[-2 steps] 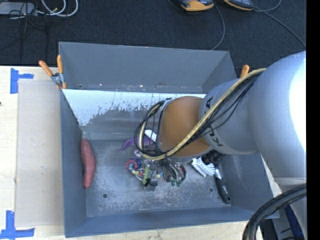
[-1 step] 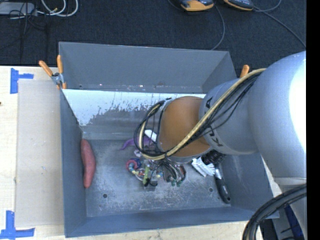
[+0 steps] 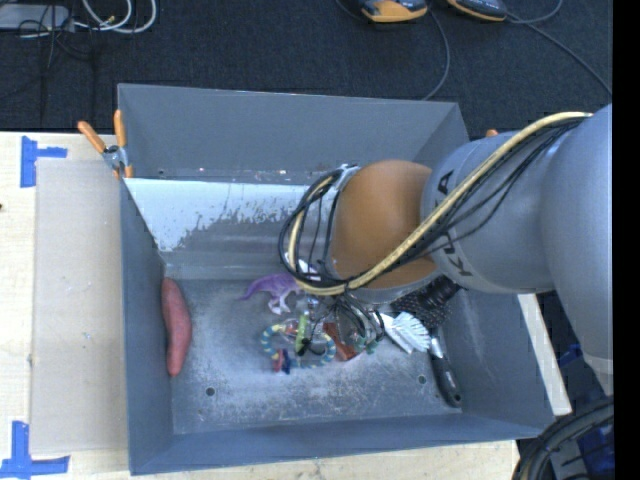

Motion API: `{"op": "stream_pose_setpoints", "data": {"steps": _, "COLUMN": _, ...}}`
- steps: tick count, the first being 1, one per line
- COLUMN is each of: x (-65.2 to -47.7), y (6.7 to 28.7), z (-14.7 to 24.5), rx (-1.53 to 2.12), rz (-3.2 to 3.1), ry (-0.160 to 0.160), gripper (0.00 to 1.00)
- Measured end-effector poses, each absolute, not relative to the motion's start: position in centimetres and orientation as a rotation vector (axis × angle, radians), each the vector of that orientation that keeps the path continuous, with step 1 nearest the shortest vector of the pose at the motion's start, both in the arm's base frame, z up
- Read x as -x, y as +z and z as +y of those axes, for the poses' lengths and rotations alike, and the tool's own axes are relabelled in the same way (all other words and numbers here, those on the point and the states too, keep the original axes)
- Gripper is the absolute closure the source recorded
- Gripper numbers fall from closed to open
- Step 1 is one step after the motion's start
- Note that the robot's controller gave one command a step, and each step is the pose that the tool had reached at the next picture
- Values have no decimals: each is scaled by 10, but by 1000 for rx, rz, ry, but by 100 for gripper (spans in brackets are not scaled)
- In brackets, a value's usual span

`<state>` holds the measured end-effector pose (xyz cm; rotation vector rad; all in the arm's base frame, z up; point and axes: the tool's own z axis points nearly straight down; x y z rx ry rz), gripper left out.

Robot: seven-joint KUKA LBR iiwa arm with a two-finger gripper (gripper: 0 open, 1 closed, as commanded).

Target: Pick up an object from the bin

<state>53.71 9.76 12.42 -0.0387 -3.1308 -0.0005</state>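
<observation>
My gripper (image 3: 314, 326) reaches down in the middle of the bin, under the arm's orange cover. It is right over a small heap of colourful beads (image 3: 283, 346), green, blue and red, and seems to touch it. A purple soft thing (image 3: 268, 287) lies just to the upper left of the gripper. A reddish-brown piece (image 3: 349, 348) lies at its lower right. To the right lies a black brush (image 3: 437, 353) with white bristles, partly hidden by the arm.
A long pink thing shaped like a sweet potato (image 3: 176, 325) lies along the bin's left wall, well away from the gripper. The arm and its cables hide the bin's right rear part.
</observation>
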Motion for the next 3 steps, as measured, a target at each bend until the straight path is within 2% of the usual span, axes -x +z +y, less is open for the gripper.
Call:
{"op": "stream_pose_setpoints", "data": {"steps": 1, "x": -540, "y": 176, "z": 97, "rx": 43, "rz": -3140, "ry": -3, "gripper": 100}}
{"op": "stream_pose_setpoints", "data": {"steps": 3, "x": -550, "y": 198, "z": 96, "rx": 15, "rz": -3134, "ry": -1, "gripper": 100}}
